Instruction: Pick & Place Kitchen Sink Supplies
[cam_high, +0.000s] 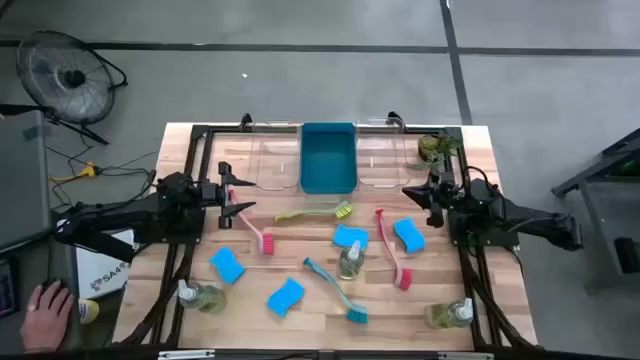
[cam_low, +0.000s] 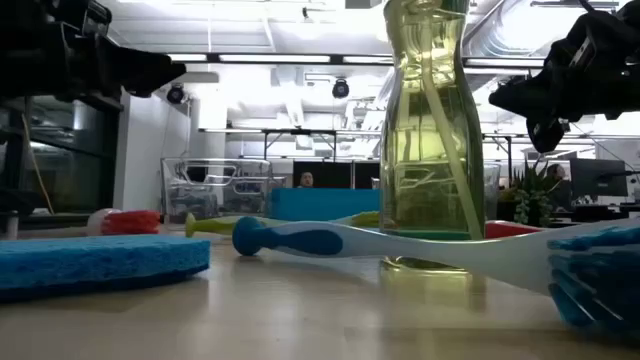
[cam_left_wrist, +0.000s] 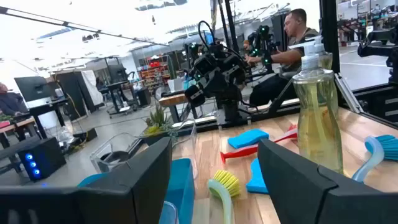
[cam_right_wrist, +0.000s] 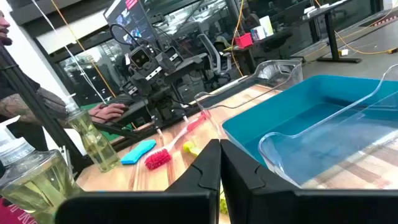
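supplies lie scattered and unsorted, so i judge i'm reaching first: my left gripper (cam_high: 228, 205) hangs released and empty near the pink brush (cam_high: 255, 232) at its 5 o'clock, needing a descent, while my right gripper (cam_high: 418, 196) waits clenched, empty.

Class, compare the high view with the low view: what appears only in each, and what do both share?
Only the high view shows four blue sponges such as the sponge near the left bottle, and the floor fan. Only the low view shows the ceiling lights and room behind. Both show the blue bin and the teal brush.
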